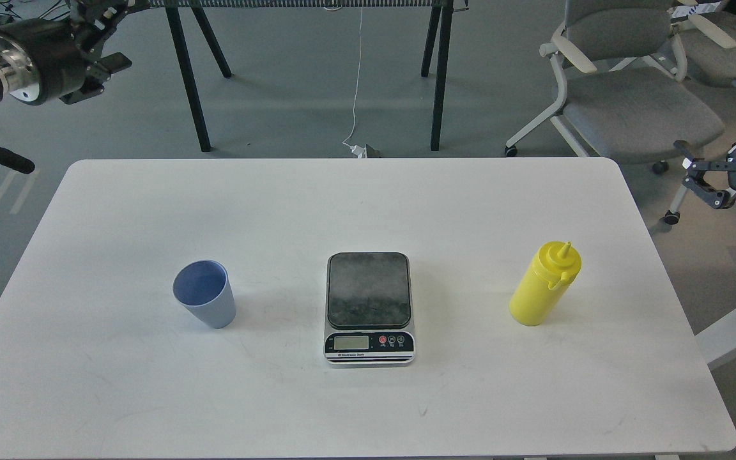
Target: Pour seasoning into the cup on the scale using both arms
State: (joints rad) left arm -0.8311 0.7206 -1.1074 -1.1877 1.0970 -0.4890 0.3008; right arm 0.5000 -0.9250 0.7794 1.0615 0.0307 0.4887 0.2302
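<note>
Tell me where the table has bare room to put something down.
Bare: the back strip behind the scale, the front strip before it, and the gaps between cup, scale and yellow bottle. Nowhere is crowded; both grippers are off the table.

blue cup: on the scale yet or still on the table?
Not on it. The light blue ribbed plastic cup stands upright on the white table, left of the silver digital scale, whose plate is bare.

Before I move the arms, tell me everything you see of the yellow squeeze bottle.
The squeeze bottle is bright yellow, plastic by the look of it, with a pointed nozzle on top and a small cap hanging at its shoulder. It stands upright on the white table, right of the scale and apart from it. Nothing touches it; neither gripper is near. Its contents cannot be seen.
</note>
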